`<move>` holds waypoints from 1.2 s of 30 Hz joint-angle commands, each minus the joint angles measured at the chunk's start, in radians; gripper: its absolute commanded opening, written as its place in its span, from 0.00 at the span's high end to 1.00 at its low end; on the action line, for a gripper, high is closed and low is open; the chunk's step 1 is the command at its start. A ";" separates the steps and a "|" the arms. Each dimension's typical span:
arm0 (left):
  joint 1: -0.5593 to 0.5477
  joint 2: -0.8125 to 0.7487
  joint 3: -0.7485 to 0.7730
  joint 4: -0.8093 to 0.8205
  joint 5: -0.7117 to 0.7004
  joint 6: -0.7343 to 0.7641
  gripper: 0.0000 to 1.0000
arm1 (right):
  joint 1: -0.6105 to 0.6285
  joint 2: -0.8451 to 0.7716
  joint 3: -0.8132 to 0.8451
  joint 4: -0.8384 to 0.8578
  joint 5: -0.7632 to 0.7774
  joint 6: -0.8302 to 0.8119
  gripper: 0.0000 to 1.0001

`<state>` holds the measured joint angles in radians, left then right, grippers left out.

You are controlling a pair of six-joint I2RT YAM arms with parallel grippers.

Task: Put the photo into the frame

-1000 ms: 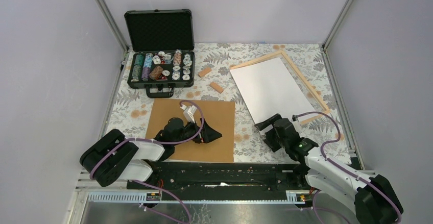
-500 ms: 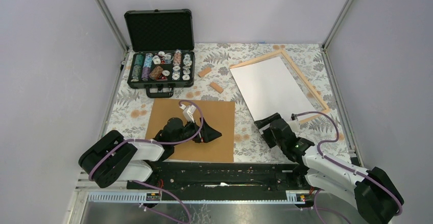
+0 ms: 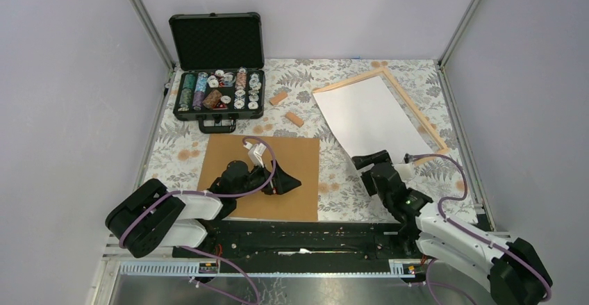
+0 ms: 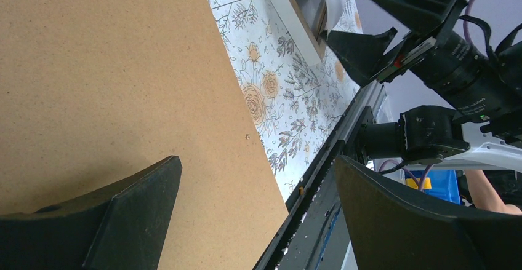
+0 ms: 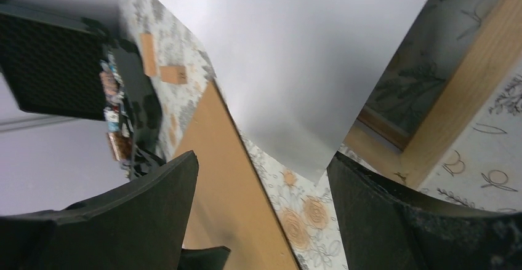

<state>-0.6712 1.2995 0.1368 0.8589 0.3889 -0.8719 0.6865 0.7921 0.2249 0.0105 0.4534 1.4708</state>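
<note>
Photo [image 3: 368,119] is white side up: plain matt paper, smooth, no shine. Frame [image 3: 412,108] looks like pale raw wood, unvarnished, with the grain visible up close. Board [image 3: 292,159] is brown fibreboard or card, dull and a bit fuzzy. Blocks [image 3: 294,119] are bare wood too. Tablecloth [image 3: 173,145] is a flat floral print. Case [image 3: 217,41] is black with dimpled foam in the lid.

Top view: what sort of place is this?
Likely a lab robot cell: plain panels on aluminium posts box in the table, left arm, right arm bolted to a rail, staged props like the chip case.
</note>
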 commanded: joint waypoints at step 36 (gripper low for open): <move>-0.001 0.007 0.014 0.033 0.009 0.017 0.01 | -0.001 0.148 0.351 -0.261 0.072 -0.834 0.00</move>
<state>-0.6712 1.2999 0.1371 0.8585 0.3893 -0.8711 0.6865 0.8639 0.4442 -0.1825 0.6155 0.9283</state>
